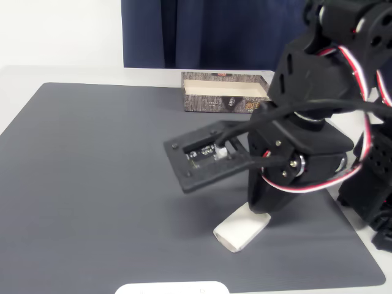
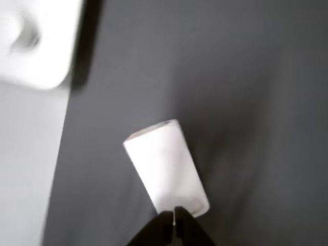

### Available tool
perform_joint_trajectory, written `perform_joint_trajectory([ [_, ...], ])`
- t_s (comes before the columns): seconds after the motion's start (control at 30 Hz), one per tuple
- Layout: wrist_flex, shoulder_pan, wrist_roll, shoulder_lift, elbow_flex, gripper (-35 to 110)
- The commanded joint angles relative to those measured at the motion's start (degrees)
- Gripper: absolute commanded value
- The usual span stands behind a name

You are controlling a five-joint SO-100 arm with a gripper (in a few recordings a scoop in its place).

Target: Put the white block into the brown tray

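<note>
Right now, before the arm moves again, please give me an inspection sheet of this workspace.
Surface: dark grey mat on a white table.
Job's things: white block flat on the mat; brown tray at the far edge, nothing seen inside.
Clutter: wide white rounded piece at the near edge.
Grippers: gripper at the block's end; fingertips look nearly together.
Cables: red, white and black wires on the arm.
Surroundings: dark blue curtain, white wall.

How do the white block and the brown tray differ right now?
The white block is small, solid and plain off-white with rounded edges; the brown tray is much larger, hollow, with dark patterned walls and a cream inside. The block lies near the mat's front under the gripper; the tray sits at the mat's back edge. Both rest flat and are roughly rectangular.
</note>
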Motion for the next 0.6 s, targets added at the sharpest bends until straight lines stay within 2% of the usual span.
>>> perform_joint_trajectory([
  [0.0, -0.26, 0.35, -9.23, 0.00, -2.46, 0],
  [0.57, 0.00, 1.41, -25.05, -1.41, -3.52, 0],
])
